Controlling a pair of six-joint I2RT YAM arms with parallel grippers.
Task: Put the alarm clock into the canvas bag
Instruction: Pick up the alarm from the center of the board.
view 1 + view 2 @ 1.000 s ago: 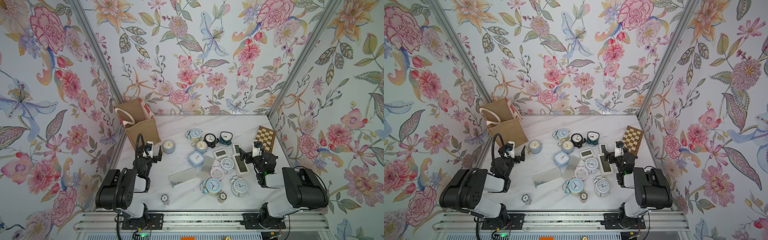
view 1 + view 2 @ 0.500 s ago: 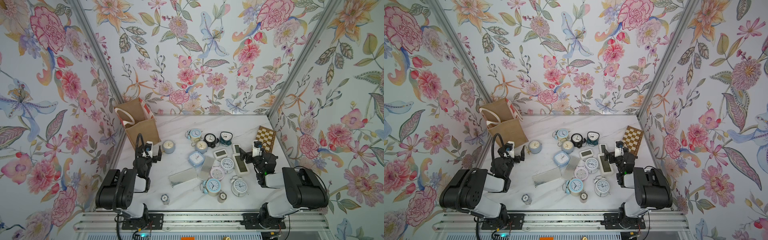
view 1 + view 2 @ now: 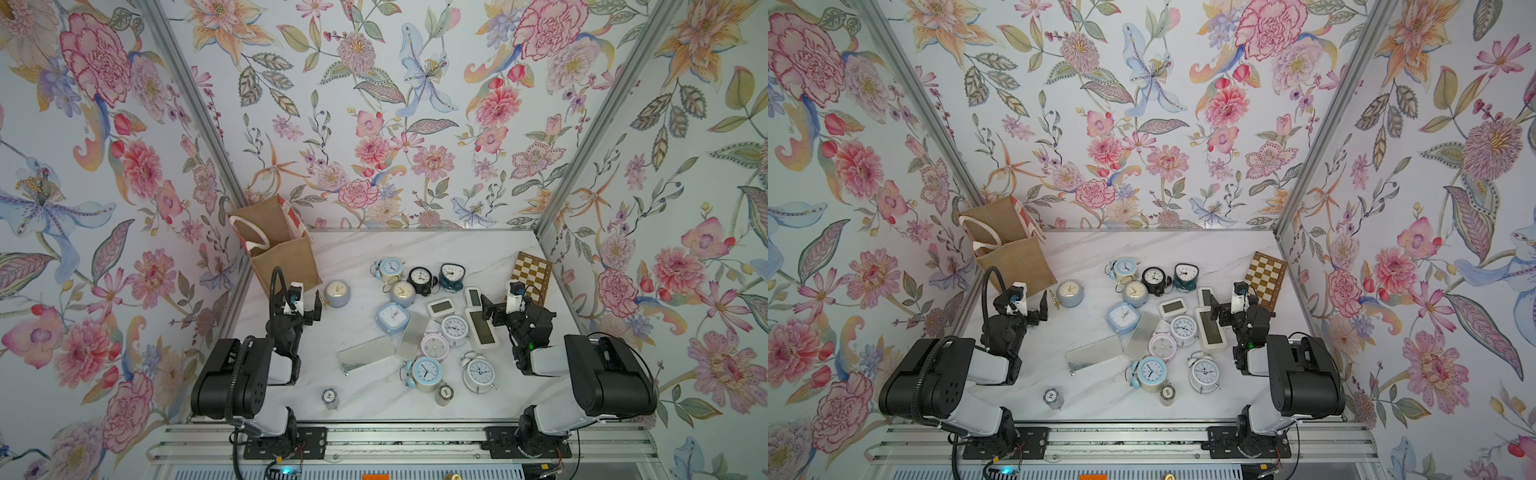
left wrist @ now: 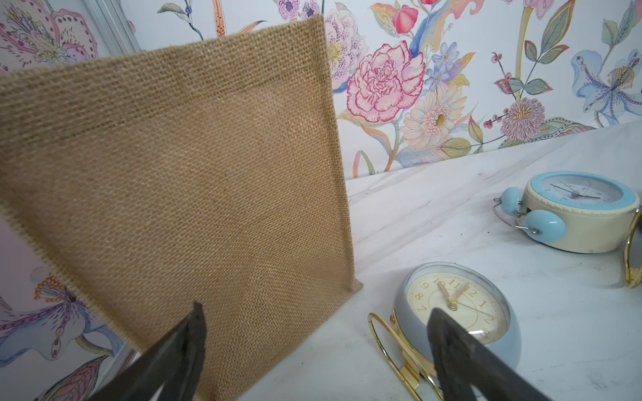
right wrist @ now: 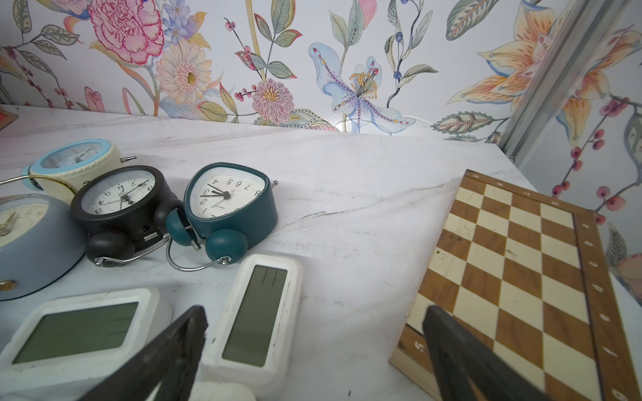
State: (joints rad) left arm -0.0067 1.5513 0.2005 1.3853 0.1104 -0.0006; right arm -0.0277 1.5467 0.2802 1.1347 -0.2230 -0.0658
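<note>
left gripper (image 4: 314, 310): i am seeing the jaws standing wide apart, gripping nothing, facing the canvas bag (image 4: 173, 173).
right gripper (image 5: 314, 309): jaws gaping, empty, hovering between a white digital clock (image 5: 257, 312) and the chessboard (image 5: 514, 270).
alarm clock (image 3: 336, 293): grey-blue one lying on the table (image 3: 415, 249), just beside the left gripper.
canvas bag: standing upright in the far left corner.
</note>
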